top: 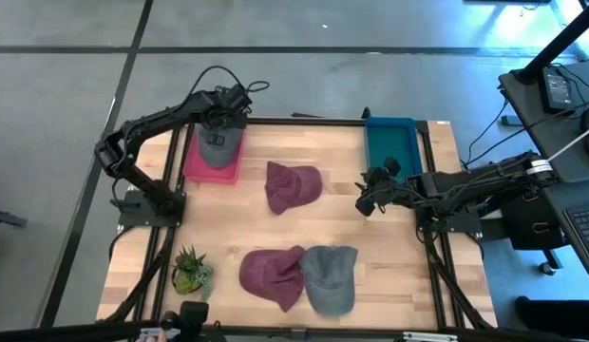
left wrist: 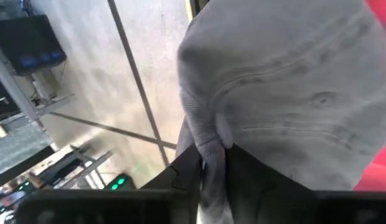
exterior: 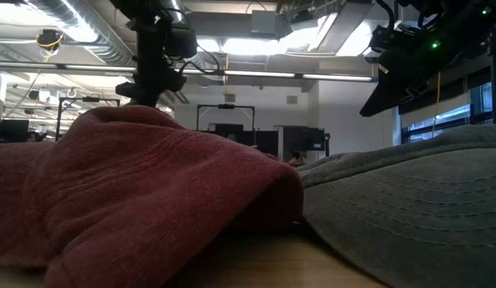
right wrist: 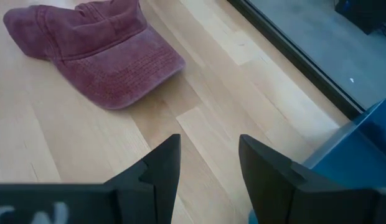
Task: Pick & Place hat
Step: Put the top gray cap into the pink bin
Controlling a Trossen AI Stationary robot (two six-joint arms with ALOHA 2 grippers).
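Nearest the front edge of the desk (top: 275,223) I see a potted plant (top: 190,271), then a maroon cap (top: 271,275) lying against a grey cap (top: 331,277), the two touching. From the low camera these two fill the frame, maroon one in front.

Mid-desk sits a second maroon cap (top: 293,185), its brim toward the right side. My right end effector (top: 368,202) hangs just beside it, fingers parted to a moderate gap and holding nothing; from its wrist camera the cap lies ahead of the fingers and off to one side, with bare wood directly between them. The right arm is clearly the nearer one to this cap, so I judge it the natural next pick, and the move turns on shifting toward the cap's brim edge, which faces the fingers, before closing.

At the far edge, the left end effector (top: 221,128) is over the pink tray (top: 199,163), clamped on a fold of a light grey cap (left wrist: 286,87), which hangs over or rests in the tray; I cannot tell whether it touches the tray floor. I judge this one to be at the release stage. The blue bin (top: 389,142) at the far right holds no cap that I can see.
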